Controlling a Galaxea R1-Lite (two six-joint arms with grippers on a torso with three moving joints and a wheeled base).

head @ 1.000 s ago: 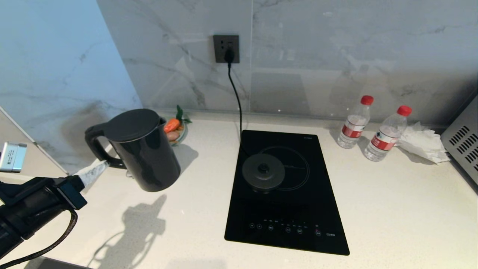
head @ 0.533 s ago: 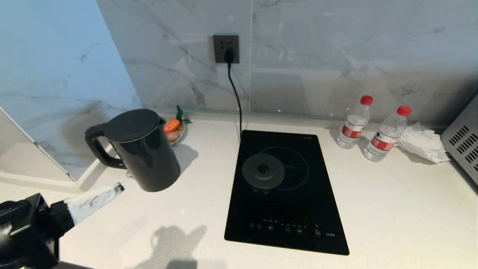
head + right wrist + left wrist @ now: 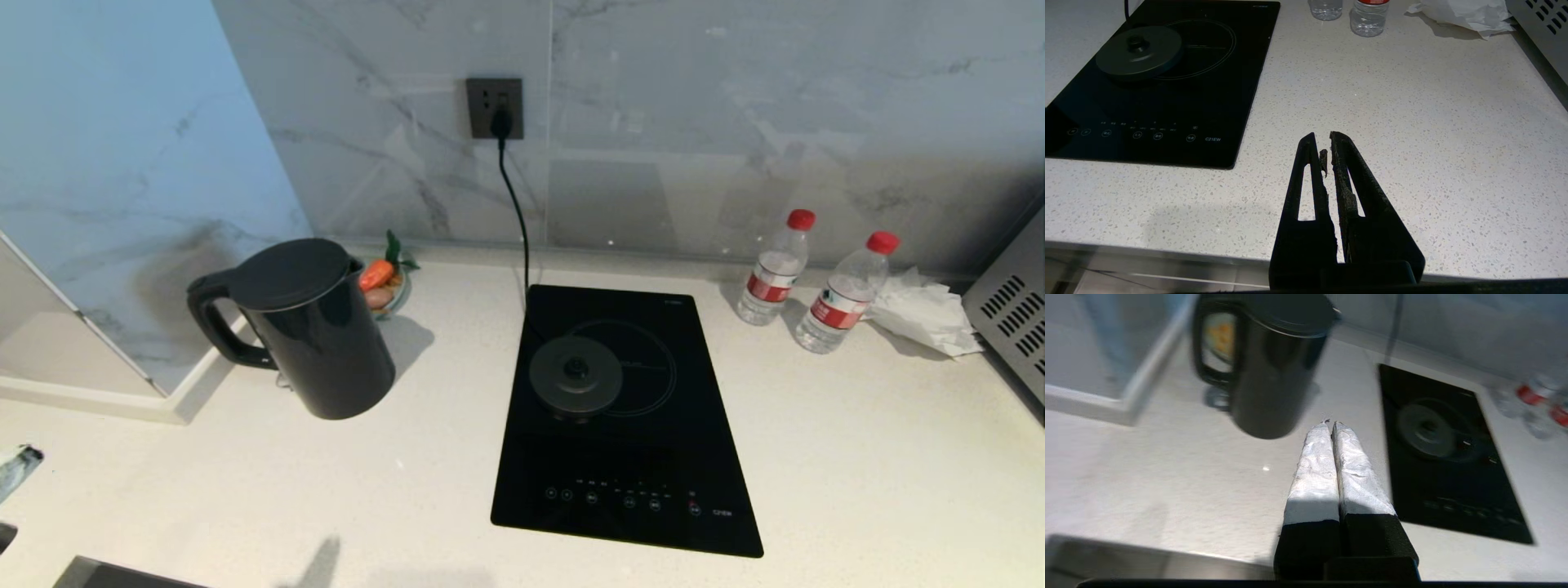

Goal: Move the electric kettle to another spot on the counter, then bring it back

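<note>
Kettle (image 3: 314,327) sits near the tabletop's (image 3: 857,457) back-left corner, left hand (image 3: 1329,424) closed and empty, so I'd reopen it before grabbing the handle.

Two water bottles (image 3: 771,268) (red caps), cooktop (image 3: 629,425)

Upright black electric kettle (image 3: 314,327) on white counter (image 3: 857,457)
</note>
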